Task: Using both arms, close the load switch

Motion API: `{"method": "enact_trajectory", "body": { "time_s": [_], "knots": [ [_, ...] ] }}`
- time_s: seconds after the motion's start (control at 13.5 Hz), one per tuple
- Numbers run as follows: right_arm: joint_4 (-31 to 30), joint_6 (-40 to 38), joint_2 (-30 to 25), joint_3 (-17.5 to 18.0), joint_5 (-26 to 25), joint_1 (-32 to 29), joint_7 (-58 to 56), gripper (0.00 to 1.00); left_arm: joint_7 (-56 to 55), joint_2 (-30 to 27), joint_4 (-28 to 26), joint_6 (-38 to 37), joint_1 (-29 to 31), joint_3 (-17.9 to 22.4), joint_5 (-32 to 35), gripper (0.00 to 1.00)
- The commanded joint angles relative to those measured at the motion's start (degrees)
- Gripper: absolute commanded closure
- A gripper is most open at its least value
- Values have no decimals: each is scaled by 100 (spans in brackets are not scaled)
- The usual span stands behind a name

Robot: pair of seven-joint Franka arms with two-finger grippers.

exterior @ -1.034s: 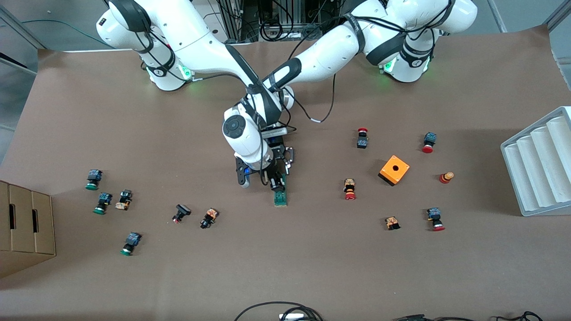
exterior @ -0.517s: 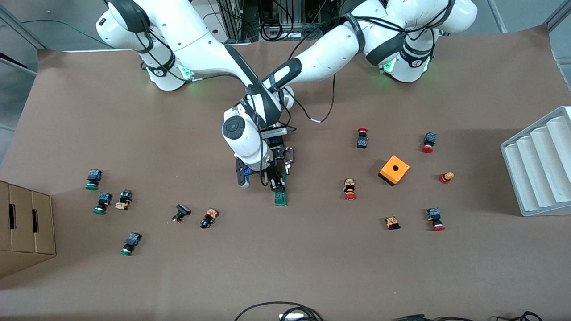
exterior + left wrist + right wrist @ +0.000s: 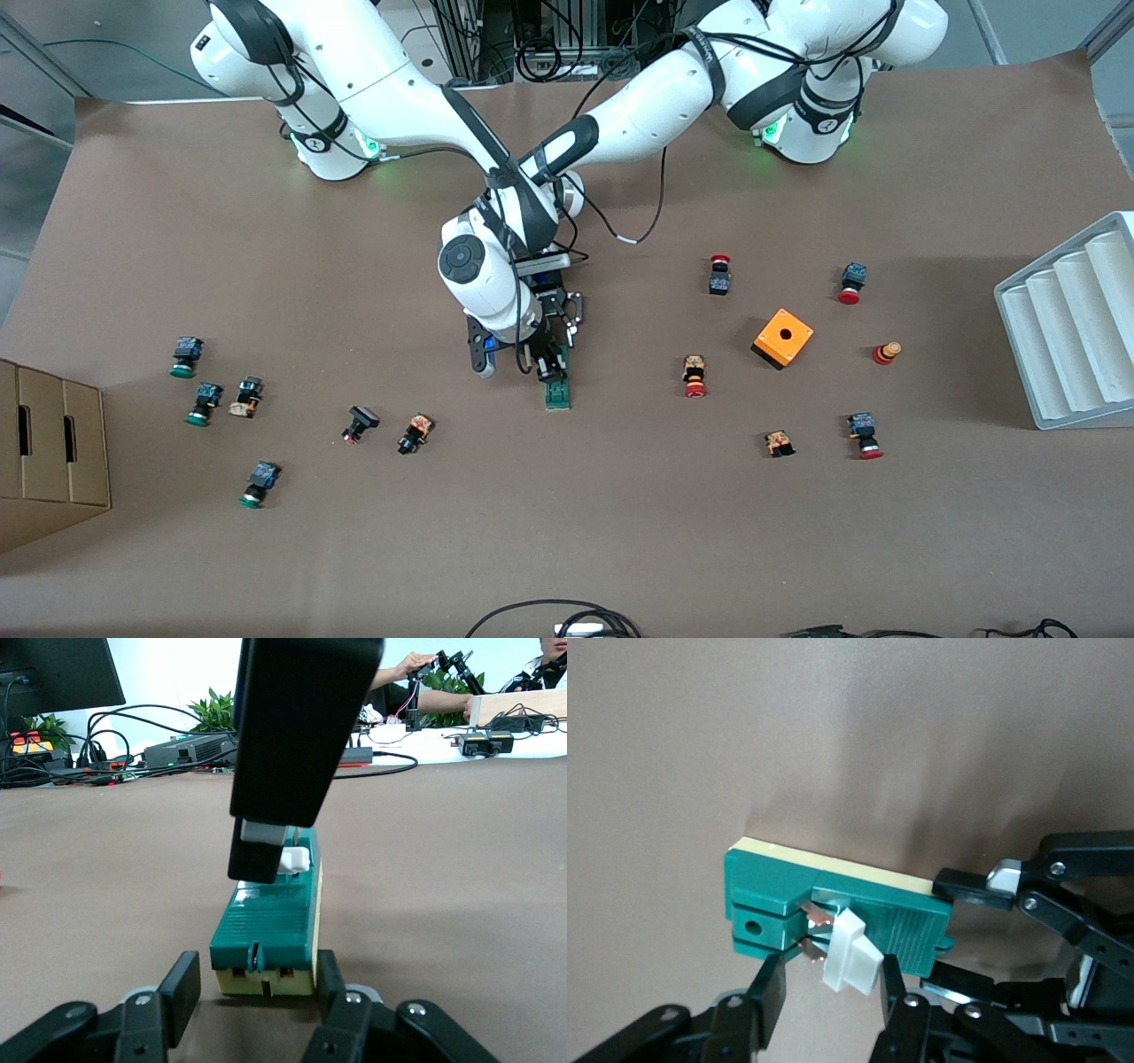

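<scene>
— Where to find the green switch (image 3: 556, 392)?
— Flat on the brown table (image 3: 620, 532), about in the middle between the two ends. Well apart from the orange box (image 3: 783, 338), which stands toward the left arm's end.

— And the left gripper (image 3: 255, 983)?
— Down at table height, at the end of the switch that is farther from the front camera. Part open, one finger (image 3: 182, 985) beside each long side of that end. So not clamped on the switch.

— Same picture from the right wrist?
— Yes, the same two fingers seen there, at the end of the green body.

— The right gripper (image 3: 828, 988)?
— Directly over the switch, pointing down. About half open, with the white lever (image 3: 850, 952) standing between the fingers. One finger (image 3: 890, 979) against the lever, the other with a small gap. Not closed on it.

— Position of the lever?
— Tilted up from the top of the green body, near some copper contacts.
</scene>
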Motion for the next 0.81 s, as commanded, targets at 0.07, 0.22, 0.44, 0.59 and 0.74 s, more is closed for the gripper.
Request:
{"method": "enact_trajectory", "body": {
  "time_s": [0.07, 0.22, 0.44, 0.59, 0.74],
  "knots": [
    [474, 67, 188, -11, 125, -203, -76, 53, 106, 99, 106, 161, 34, -24, 35, 38],
    [501, 22, 188, -11, 125, -247, -76, 54, 106, 99, 106, 161, 34, -24, 35, 38],
    [501, 13, 179, -11, 125, -256, -76, 58, 106, 90, 106, 170, 34, -24, 35, 38],
    [510, 5, 179, -11, 125, -256, -76, 60, 106, 90, 106, 170, 34, -16, 35, 38],
    [510, 5, 179, -11, 125, -256, -85, 67, 106, 90, 106, 170, 34, -24, 35, 38]
  ]
}}
